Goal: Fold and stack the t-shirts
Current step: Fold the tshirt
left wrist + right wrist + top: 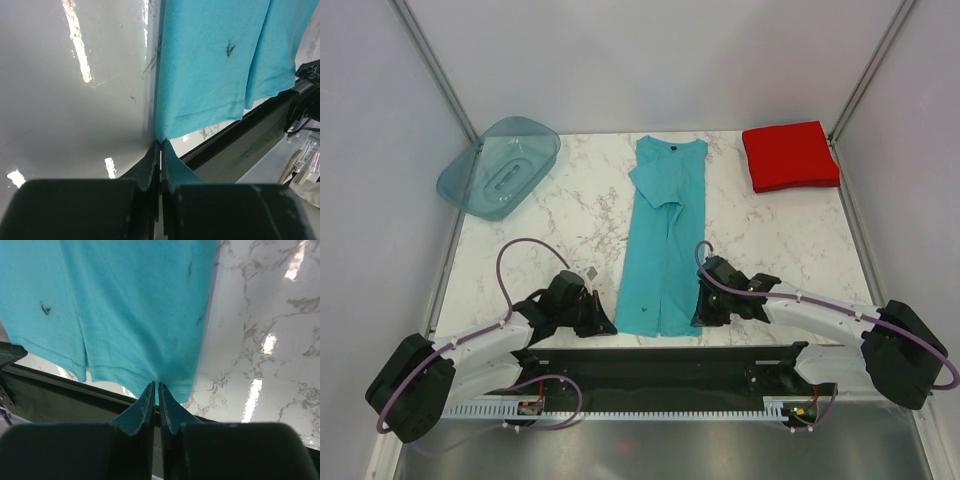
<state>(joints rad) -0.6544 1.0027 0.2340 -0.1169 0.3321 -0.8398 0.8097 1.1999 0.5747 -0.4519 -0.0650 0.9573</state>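
Two t-shirts lie on a white marble desk (560,215), seen from above. The teal t-shirt (665,235) is folded into a long narrow strip in the middle of the frame, with its collar toward the top and its hem toward the bottom edge of the desk. One short sleeve is folded across the upper part. The red t-shirt (790,155) is a neat folded square at the upper right of the frame, well apart from the teal one. A translucent teal plastic tray (470,185) sits at the upper left.

Both arms reach in from the bottom of the frame. The left end effector (603,323) is at the lower left corner of the teal hem, its fingers pressed together and pinching that corner. The right end effector (703,312) is at the lower right corner of the hem, its fingers closed to a thin slit on the hem's edge.
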